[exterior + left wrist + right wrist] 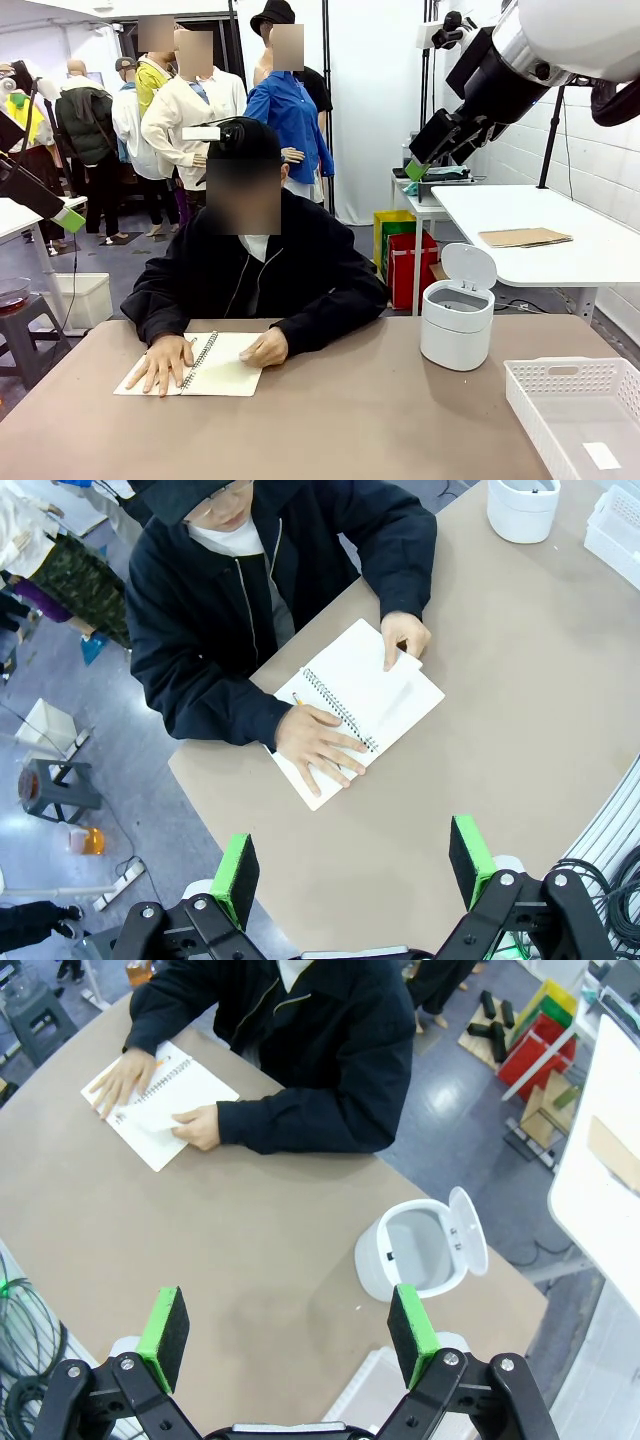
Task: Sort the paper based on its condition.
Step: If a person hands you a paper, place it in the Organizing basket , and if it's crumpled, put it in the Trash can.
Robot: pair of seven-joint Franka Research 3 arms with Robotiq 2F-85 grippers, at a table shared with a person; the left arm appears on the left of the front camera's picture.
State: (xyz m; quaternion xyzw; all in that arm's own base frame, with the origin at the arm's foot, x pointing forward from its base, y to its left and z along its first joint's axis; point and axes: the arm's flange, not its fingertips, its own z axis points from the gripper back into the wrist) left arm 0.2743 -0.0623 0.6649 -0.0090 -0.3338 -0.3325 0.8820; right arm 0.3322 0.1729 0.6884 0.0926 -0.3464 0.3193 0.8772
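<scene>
Hovering wide open, our left gripper [355, 865] and right gripper [290, 1335] hung well apart from the paper [392, 692], which lay on the notebook [306, 781].

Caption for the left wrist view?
Open left gripper above the table; person's hands rest on an open spiral notebook.

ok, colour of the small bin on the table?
White bin, lid up; front view shows it best.

Left tool [353, 865]: poised high above the bench [520, 680], pointing down at it, jaws spread wide, nothing gripped. Right tool [288, 1332]: likewise high above the bench, jaws fully apart, nothing gripped.
</scene>
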